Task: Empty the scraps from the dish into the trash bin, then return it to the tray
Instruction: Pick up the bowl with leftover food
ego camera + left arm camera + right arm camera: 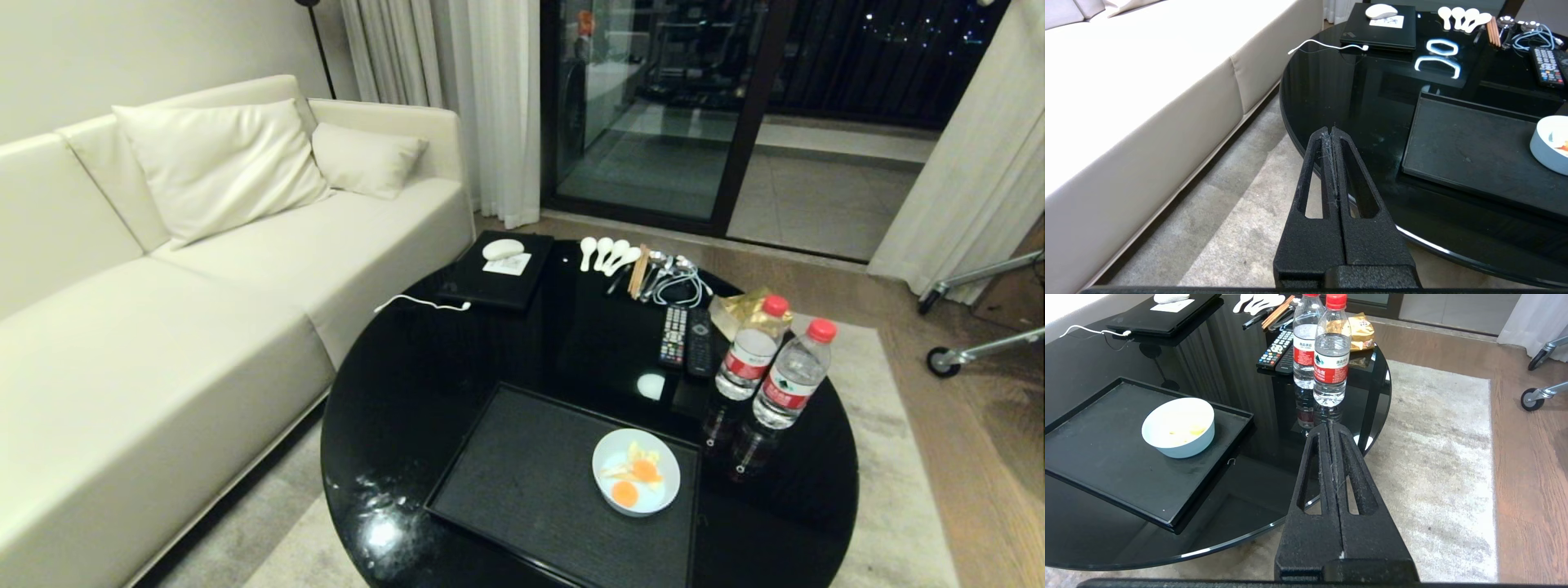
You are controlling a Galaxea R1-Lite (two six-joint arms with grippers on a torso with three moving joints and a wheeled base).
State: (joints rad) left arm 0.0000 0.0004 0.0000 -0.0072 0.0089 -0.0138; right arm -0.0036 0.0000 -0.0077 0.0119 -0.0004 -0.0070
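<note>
My left gripper (pixel 1332 132) is pressed fully together, fingers meeting along their whole length, holding nothing. It hangs off the near left edge of the round black table (pixel 1331 94), above the grey rug (pixel 1237 212), with the cream sofa (pixel 1147 102) beside it. My right gripper (pixel 1332 428) is likewise closed tight and empty, poised off the table's near right edge over the rug (pixel 1433 457). Neither arm appears in the head view.

Outward from the grippers: the tray (pixel 522 482) lies flat on the near part of the table. The dish (pixel 636 472) sits upright on the tray, toward its right far corner, apart from both grippers. The scraps (pixel 635 478) rest inside it: two orange round slices with pale yellow bits. From the right wrist view the dish's wall hides most of its contents; from the left wrist view the dish (pixel 1551 143) is cut off at the frame edge.

Just right of the tray stand two water bottles (pixel 771 367) with red caps, a gold packet (pixel 739 310) behind them. Two remote controls (pixel 686 336) lie farther back, then white spoons (pixel 604 253), chopsticks and a coiled cable. A laptop (pixel 498 273) with a white mouse on it sits at the far left; its near edge trails a white cable.

The trash bin appears in no view. The tray's near edge is cut off in the head view.
</note>
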